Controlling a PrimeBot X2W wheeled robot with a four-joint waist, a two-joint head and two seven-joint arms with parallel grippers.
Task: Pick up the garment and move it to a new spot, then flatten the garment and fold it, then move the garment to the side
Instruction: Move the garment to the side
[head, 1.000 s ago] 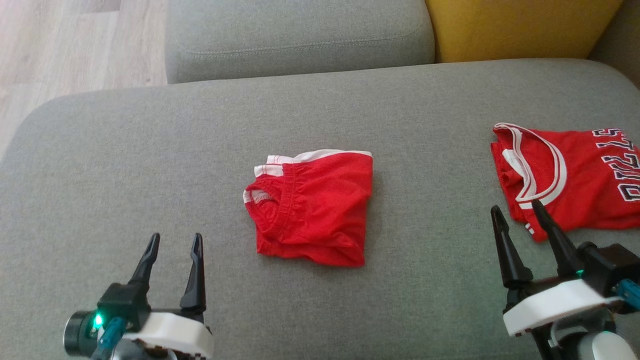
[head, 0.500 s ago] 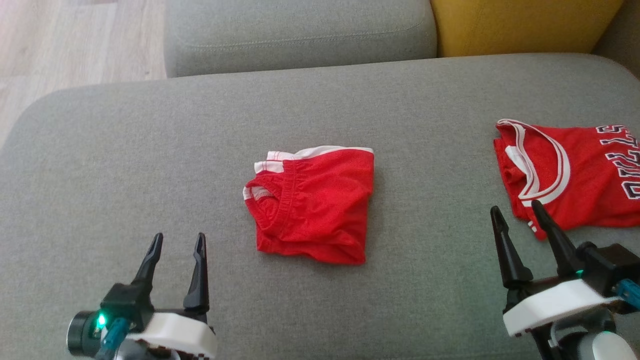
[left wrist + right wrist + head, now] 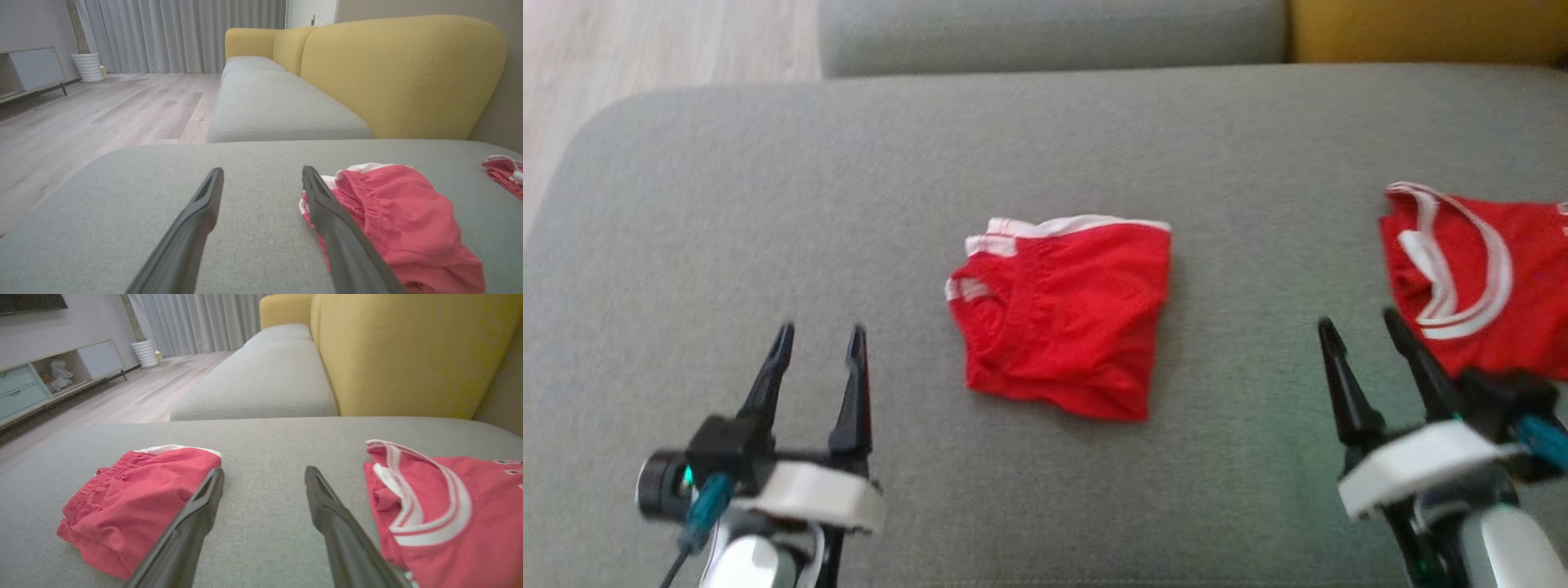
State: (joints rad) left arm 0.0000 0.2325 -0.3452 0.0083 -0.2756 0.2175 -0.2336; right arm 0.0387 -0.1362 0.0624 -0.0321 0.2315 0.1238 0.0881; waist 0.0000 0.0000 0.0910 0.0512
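Red shorts [image 3: 1062,314] lie mid-seat on the grey sofa seat [image 3: 768,204], between left tool [image 3: 820,328] and right tool [image 3: 1357,318]; both tools' fingers apart, empty.

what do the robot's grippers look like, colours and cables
The left gripper and right gripper each have two long, tapering black fingers on a black block, above a white wrist shell with a teal cable. A green light glows by the left one's round black camera.

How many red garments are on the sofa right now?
2. Folded shorts lie centred on the sofa; a jersey at the right, cut off by the picture's edge; more may sit beyond.
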